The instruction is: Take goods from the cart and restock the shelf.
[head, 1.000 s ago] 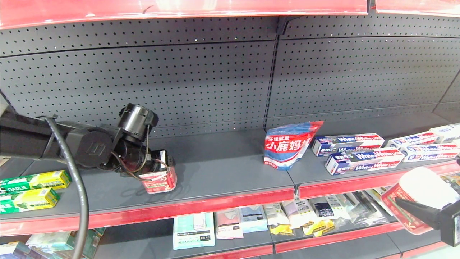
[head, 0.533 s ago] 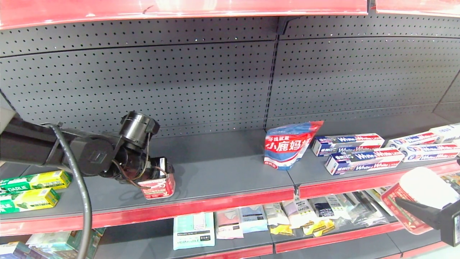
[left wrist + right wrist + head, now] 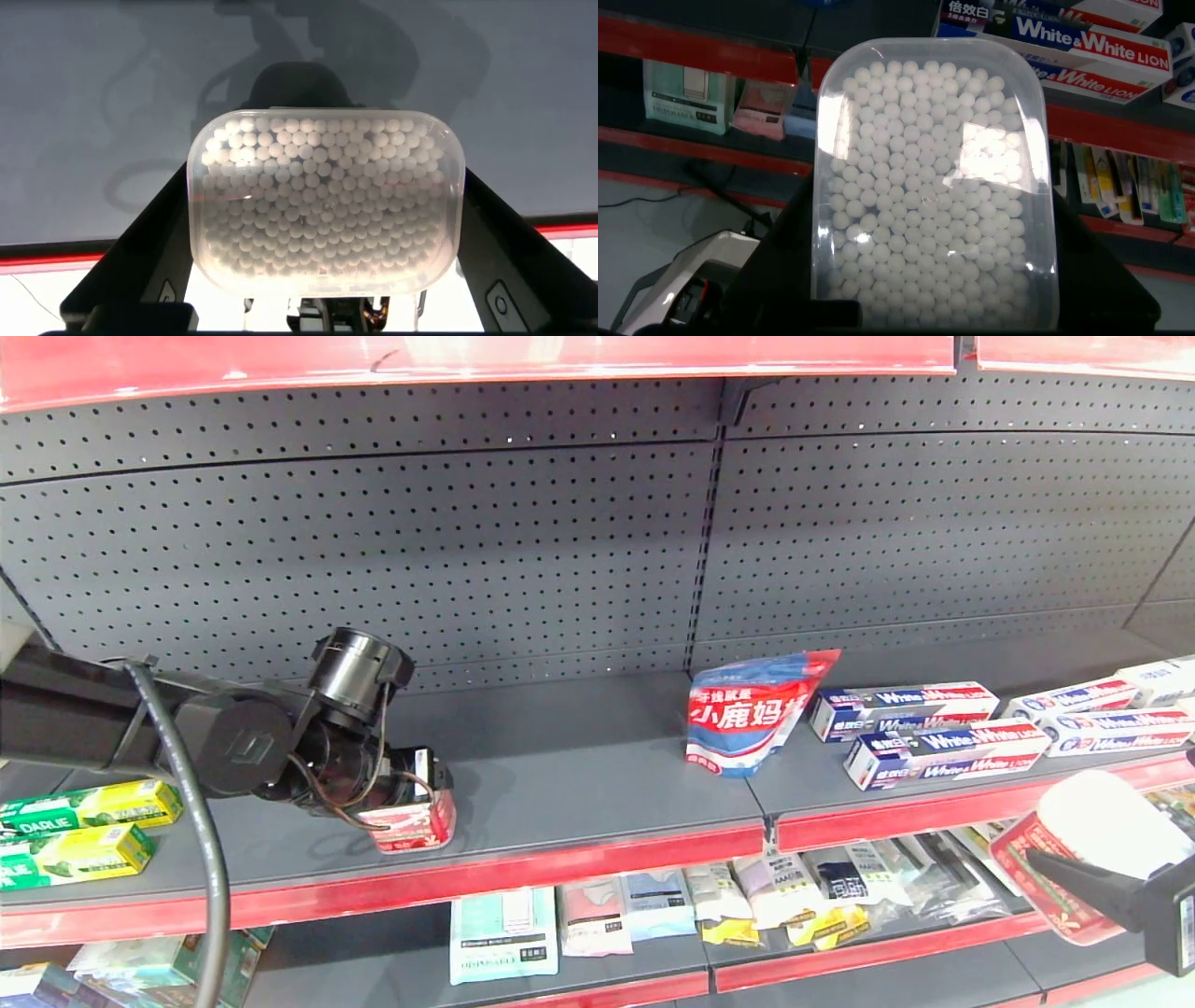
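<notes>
Here the left gripper (image 3: 411,800) is clamped on a red-labelled tub (image 3: 417,823) of white beads, well left of the blue-and-red pouch (image 3: 752,714) on the same shelf (image 3: 579,784); its base seems to touch the board. The right gripper (image 3: 1088,887) grips a second tub (image 3: 1083,840), lower and to the pouch's right, in front of the shelf edge.

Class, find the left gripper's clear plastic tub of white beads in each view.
Head view: clear red-labelled plastic tub of white beads, left of centre.
Left wrist view: the tub, central, between the jaws.
Right wrist view: its twin tub instead.
Shared landmark: the shelf's red front edge.
</notes>
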### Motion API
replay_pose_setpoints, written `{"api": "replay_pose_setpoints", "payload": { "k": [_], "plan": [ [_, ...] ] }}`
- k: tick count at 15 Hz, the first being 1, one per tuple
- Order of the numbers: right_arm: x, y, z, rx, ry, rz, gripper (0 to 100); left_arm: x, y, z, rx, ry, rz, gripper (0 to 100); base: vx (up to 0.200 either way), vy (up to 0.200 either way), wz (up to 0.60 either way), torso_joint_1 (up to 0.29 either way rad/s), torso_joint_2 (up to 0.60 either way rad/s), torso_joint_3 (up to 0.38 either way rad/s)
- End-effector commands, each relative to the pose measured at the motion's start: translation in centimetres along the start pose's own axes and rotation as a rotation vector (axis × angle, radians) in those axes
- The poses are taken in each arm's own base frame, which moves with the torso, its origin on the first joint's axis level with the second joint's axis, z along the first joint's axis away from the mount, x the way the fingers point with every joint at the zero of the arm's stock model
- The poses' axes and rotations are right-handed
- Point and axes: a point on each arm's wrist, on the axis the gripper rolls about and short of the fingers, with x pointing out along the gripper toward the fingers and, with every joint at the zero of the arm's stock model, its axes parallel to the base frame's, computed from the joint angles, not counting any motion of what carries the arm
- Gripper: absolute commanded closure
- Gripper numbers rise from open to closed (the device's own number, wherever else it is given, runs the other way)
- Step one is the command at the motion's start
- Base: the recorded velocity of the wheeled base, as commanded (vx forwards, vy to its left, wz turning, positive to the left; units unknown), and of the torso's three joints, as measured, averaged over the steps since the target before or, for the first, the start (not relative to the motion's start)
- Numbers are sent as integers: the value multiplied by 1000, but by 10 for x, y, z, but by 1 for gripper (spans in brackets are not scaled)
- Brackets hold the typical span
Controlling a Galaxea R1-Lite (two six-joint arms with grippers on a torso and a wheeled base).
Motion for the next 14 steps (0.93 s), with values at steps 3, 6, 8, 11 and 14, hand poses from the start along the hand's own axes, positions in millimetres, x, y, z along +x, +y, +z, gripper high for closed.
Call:
{"api": "replay_pose_setpoints", "payload": {
  "k": [3,6,8,11,14],
  "plan": [
    [0,0,0,0,1,1,100,-4,0,-1,4,0,-5,100,0,0,0,0,0,0],
    [0,0,0,-1,0,2,100,-2,0,-9,17,19,-1,100,0,0,0,0,0,0],
    [0,0,0,-1,-2,2,100,-2,-1,-9,18,20,-3,100,0,0,0,0,0,0],
    [0,0,0,-1,0,2,100,-4,-1,-9,37,17,-5,100,0,0,0,0,0,0],
    [0,0,0,-6,0,2,100,-4,0,-9,56,18,-2,100,0,0,0,0,0,0]
  ]
}}
